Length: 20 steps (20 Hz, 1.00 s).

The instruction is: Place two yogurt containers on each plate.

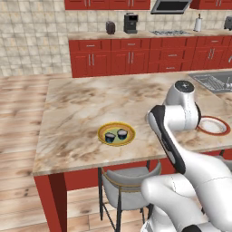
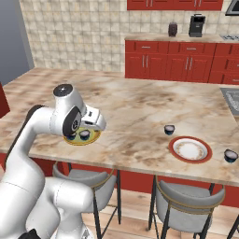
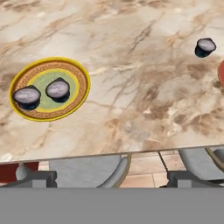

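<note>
Yellow plate (image 1: 116,134): holds 2 yogurt cups (image 1: 116,134), side by side on its green centre; this half looks done.
Red plate (image 2: 190,149): bare, white centre showing.
Loose cups: 1 (image 2: 169,129) on the table (image 2: 140,112) just beyond the red plate, 1 (image 2: 230,155) near its right.
Left: both loose cups onto red plate.
Tool: opening cannot be told; nothing seen held.

Glossy veined marble counter (image 1: 90,104); wood-plank floor (image 1: 18,136).
</note>
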{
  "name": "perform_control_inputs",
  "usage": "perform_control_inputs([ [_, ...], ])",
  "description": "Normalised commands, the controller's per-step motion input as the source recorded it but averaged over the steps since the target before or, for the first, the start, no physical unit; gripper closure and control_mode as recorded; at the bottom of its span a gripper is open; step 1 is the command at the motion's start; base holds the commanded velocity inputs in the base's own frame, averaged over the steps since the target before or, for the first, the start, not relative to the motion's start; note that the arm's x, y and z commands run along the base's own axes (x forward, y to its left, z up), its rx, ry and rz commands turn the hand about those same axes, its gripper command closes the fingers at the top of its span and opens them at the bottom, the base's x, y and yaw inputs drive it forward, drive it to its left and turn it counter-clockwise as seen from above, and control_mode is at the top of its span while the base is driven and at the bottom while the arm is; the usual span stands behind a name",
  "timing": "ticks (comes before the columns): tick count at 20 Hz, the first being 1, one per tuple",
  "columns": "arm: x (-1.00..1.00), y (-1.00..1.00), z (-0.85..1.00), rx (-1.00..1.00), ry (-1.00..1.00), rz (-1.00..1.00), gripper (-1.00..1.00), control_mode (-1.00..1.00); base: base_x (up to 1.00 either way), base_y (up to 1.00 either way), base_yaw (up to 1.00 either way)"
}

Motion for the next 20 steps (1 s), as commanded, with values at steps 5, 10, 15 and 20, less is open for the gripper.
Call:
perform_control_inputs([
  [5,0.0,-0.04,0.0,0.0,0.0,0.0,-1.0,1.0,-0.28,-0.43,0.0],
  [10,0.0,0.0,0.0,0.0,0.0,0.0,-1.0,1.0,-0.22,-0.95,0.0],
  [15,0.0,0.0,0.0,0.0,0.0,0.0,-1.0,1.0,-0.01,-0.96,0.0],
  [20,0.0,0.0,0.0,0.0,0.0,0.0,-1.0,1.0,0.0,-0.73,0.0],
])
